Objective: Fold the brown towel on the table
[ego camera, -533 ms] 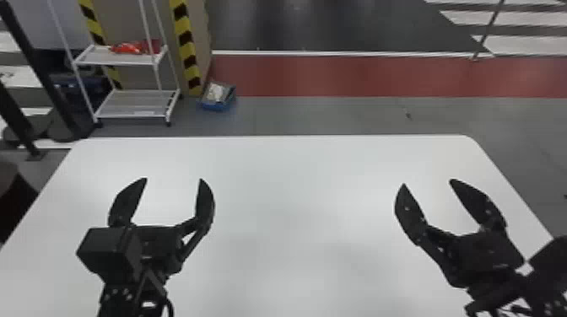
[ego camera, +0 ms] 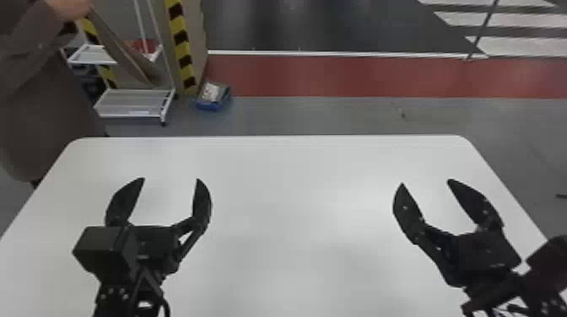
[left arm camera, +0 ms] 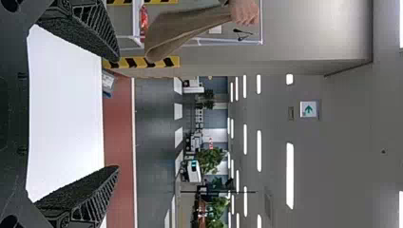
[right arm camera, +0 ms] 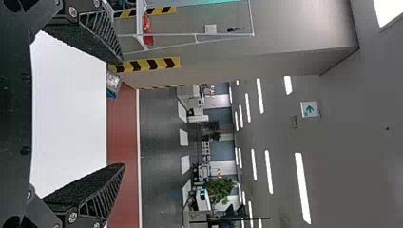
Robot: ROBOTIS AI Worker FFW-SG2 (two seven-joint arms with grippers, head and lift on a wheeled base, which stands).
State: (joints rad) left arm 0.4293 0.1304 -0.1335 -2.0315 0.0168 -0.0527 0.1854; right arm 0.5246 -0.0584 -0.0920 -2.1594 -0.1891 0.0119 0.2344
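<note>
You see the brown cloth towel (ego camera: pixel 126 52) hanging from a person's hand (ego camera: pixel 69 7) beyond the white table's (ego camera: pixel 295 202) far left corner. Your black two-finger left gripper (ego camera: pixel 171 179) and black two-finger right gripper (ego camera: pixel 425 182) are released, spread above the tabletop.

Looks like some kinda industrial or lab hall tbh: yellow-black hazard tape (ego camera: pixel 181 40), a red floor lane (ego camera: pixel 337 76), plus a green exit sign (left arm camera: pixel 308 109) up high.
</note>
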